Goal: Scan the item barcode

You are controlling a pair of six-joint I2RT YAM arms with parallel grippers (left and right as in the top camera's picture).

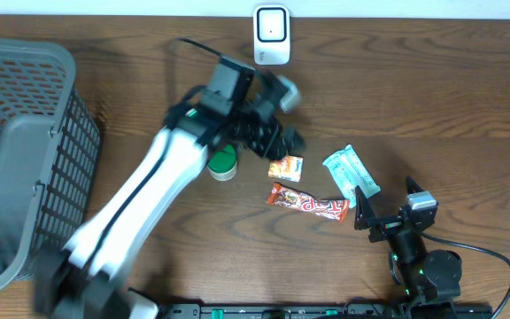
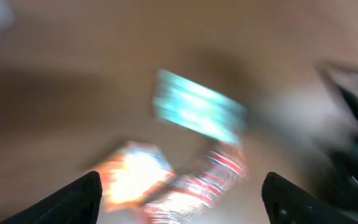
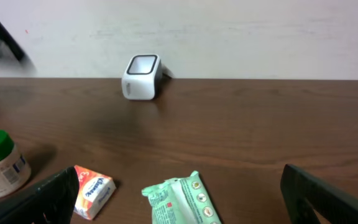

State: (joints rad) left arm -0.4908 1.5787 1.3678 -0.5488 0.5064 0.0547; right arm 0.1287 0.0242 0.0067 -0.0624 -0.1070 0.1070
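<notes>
We see large white letters on the red wrapper (image 1: 308, 202) lying near the middle, but we cannot read them with certainty. The small orange box (image 3: 94, 190) to its left carries slanted script, and the green packet (image 3: 182, 200) has fine print, both too small to read.

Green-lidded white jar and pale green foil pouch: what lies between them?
A small orange-and-white packet, apart from both; the right wrist view shows it clearly.
</notes>
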